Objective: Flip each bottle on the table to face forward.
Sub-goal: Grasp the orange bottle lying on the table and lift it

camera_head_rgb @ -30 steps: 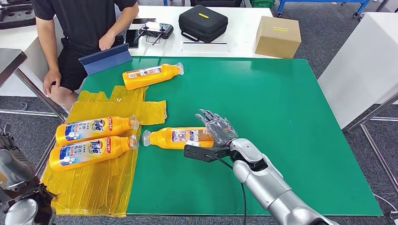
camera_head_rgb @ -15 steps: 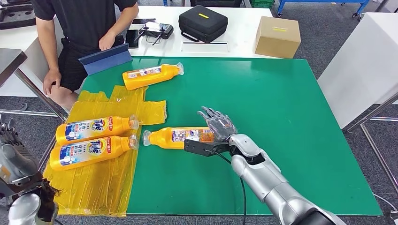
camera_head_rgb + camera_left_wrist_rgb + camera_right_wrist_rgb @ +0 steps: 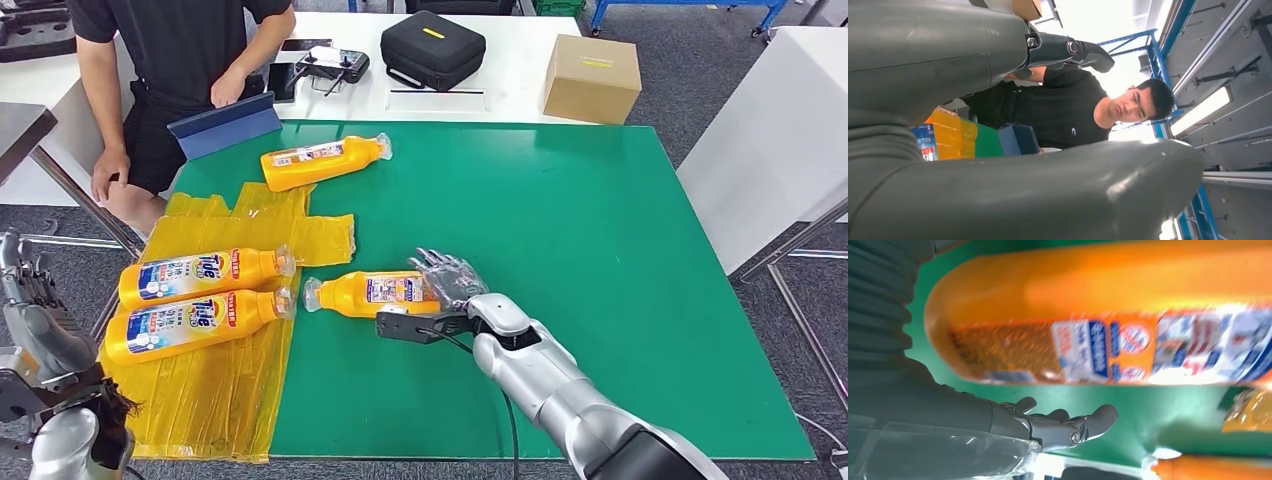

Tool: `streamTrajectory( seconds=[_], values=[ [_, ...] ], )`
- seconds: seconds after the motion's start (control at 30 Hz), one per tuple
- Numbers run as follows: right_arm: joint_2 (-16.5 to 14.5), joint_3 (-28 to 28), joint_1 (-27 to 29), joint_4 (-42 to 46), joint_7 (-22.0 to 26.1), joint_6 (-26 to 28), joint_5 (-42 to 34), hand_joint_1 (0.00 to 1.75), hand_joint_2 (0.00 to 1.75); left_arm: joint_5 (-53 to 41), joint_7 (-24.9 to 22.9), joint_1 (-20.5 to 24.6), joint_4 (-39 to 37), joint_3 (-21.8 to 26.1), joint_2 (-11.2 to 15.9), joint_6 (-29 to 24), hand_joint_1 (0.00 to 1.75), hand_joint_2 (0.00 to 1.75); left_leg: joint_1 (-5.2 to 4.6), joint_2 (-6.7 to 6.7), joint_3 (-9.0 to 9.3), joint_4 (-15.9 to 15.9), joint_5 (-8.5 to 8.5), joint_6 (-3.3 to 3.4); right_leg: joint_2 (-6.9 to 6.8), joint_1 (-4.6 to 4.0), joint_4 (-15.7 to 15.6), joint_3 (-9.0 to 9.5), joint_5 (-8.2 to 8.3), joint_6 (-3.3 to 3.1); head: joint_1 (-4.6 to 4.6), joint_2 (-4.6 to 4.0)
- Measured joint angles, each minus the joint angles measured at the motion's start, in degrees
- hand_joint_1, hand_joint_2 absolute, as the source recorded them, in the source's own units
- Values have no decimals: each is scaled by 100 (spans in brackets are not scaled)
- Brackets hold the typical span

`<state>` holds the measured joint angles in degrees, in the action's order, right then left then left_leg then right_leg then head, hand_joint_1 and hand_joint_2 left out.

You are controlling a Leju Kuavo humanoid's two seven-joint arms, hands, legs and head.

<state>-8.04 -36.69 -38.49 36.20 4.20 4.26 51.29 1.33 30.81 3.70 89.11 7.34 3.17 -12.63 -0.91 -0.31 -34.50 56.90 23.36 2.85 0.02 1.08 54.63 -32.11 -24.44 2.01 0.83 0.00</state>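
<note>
Four orange bottles lie on their sides. Two bottles [image 3: 205, 273] [image 3: 195, 323] rest on a yellow plastic sheet [image 3: 200, 400] with the blue front label up. A far bottle [image 3: 325, 162] and the middle bottle [image 3: 375, 294] [image 3: 1098, 315] show the small-print back label. My right hand [image 3: 450, 280] [image 3: 1063, 425] is spread over the middle bottle's base end, fingers straight and not closed around it. My left hand [image 3: 35, 320] [image 3: 998, 190] is raised off the table's left edge, fingers extended, holding nothing.
A green mat [image 3: 600, 250] covers the table. A person [image 3: 170, 60] sits at the far left beside a blue folder [image 3: 225, 125]. Behind the mat are a remote controller [image 3: 335, 68], a black case [image 3: 432, 48] and a cardboard box [image 3: 592, 78].
My right hand has moved left and lower onto the middle bottle's base end. My left hand has barely moved at the lower left. The bottles have not moved.
</note>
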Motion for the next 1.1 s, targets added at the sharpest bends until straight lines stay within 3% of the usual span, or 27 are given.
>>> streamTrajectory(
  seconds=[0.2, 0.33, 1.1],
  values=[
    [-267, -164, -99, -421, 49, -86, 43, 0, 175, 71, 66, -1, -49, -4, 0, -33, 0, 0, 0, 0, 1, 0, 0, 0, 0, 0, 1, 0, -1, -1, -1, 0],
    [-360, -277, -205, -635, -43, -177, 95, 169, 175, 99, 71, -1, -57, -4, 0, -60, 0, 0, 0, 0, 4, 0, 0, 0, 0, 0, 0, -1, -1, -1, 0, 0],
    [-359, -387, -549, -1052, 70, -343, -78, 175, 175, 249, 141, -68, -74, 23, 3, -25, 0, 0, -1, -3, 11, 0, 0, 0, -1, 0, 0, 6, -1, -1, 0, 0]
  ],
)
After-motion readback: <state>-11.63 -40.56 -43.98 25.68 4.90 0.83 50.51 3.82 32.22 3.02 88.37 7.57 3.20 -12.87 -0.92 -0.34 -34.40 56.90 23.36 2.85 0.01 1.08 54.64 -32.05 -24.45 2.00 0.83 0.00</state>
